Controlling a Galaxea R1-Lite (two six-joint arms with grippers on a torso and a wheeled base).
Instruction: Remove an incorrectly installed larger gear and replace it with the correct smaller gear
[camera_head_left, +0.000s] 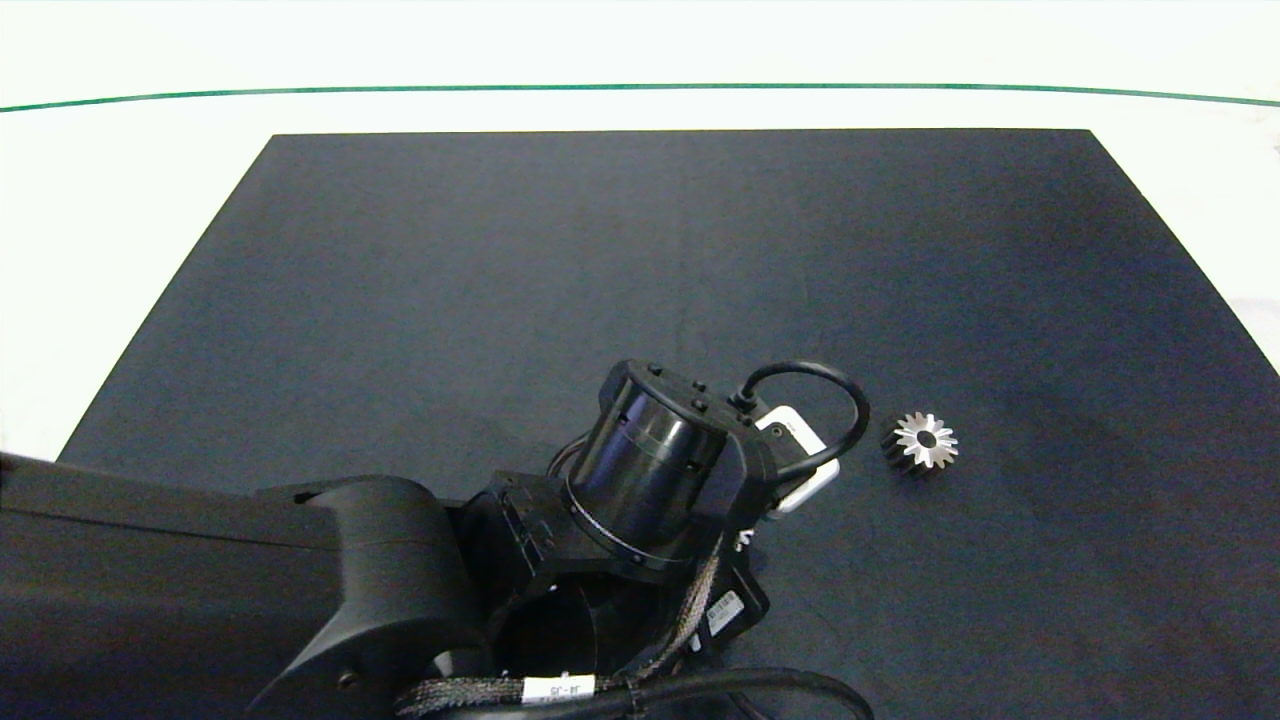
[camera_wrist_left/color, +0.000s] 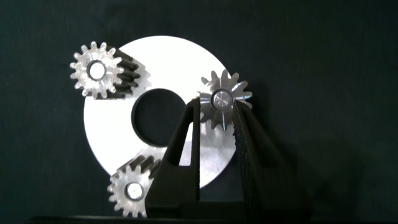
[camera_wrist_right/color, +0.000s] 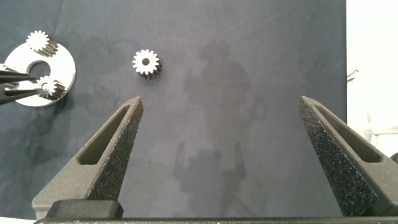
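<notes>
The replacement step is in hand: the left gripper (camera_wrist_left/color: 219, 109) pinches the smaller gear (camera_wrist_left/color: 222, 98) at the disc (camera_wrist_left/color: 112, 146), so setting it down comes next. The larger gear (camera_head_left: 921, 441) lies loose to the right. The right gripper (camera_wrist_right/color: 221, 124), fingers spread, hangs well apart.

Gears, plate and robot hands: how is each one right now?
Smaller gear: at the round plate, gripped by the left hand.
Two other smaller gears: upright on the plate's rim.
Larger gear: lying loose on the mat.
Round plate: flat on the mat.
Right hand: open, holding nothing.
</notes>
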